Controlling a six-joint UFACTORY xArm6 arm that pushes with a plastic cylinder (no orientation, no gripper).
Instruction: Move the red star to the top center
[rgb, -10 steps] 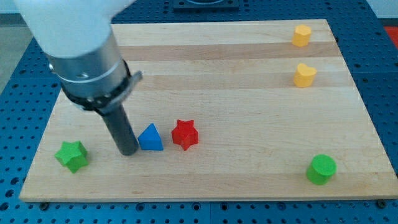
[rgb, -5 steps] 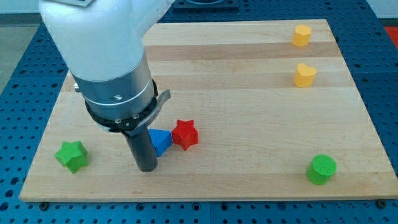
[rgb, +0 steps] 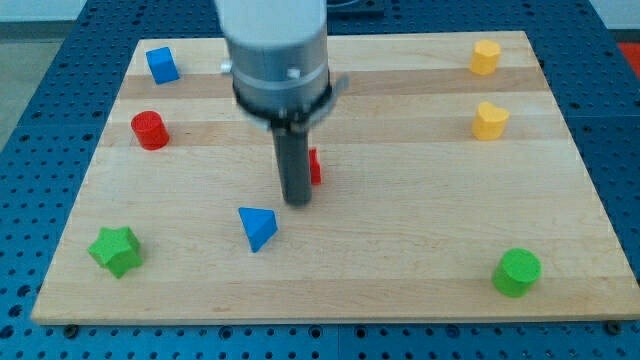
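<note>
The red star (rgb: 315, 167) sits near the board's middle, mostly hidden behind my rod; only its right edge shows. My tip (rgb: 297, 200) rests on the board just below and left of the star, touching or nearly touching it. A blue triangle (rgb: 258, 227) lies below and left of my tip, apart from it.
A blue cube (rgb: 162, 65) and a red cylinder (rgb: 150, 130) sit at the upper left. A green star (rgb: 114, 250) is at the lower left, a green cylinder (rgb: 517, 272) at the lower right. Two yellow blocks (rgb: 485, 57) (rgb: 489, 121) are at the upper right.
My rod has moved right and up the board. The red star has shifted up with it. The blue triangle has stayed at the lower left. The upper-left blocks have come into view.
</note>
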